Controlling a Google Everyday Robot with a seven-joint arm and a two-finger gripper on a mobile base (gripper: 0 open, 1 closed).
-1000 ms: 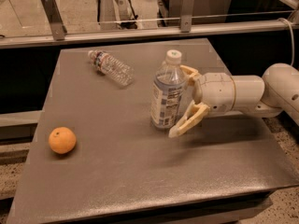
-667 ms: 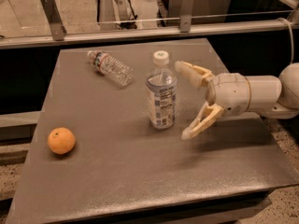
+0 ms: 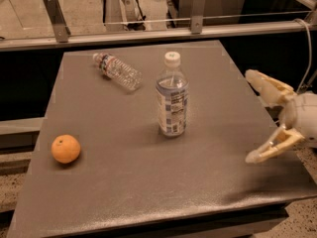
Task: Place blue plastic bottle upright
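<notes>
I'm watching the blue plastic bottle (image 3: pixel 172 100) standing upright near the middle of the grey table (image 3: pixel 124 182). Its clear, bluish body is carrying a white cap (image 3: pixel 172 59) on top and a wide white-and-blue label (image 3: pixel 172 110) with dark print around its lower half. My gripper (image 3: pixel 251 117) is hovering at the table's right edge, well apart from the bottle, jaws spread wide and gripping nothing. A smaller ribbed bottle (image 3: pixel 117 71) is lying on its side behind, and an orange (image 3: pixel 66 148) is sitting front left.
</notes>
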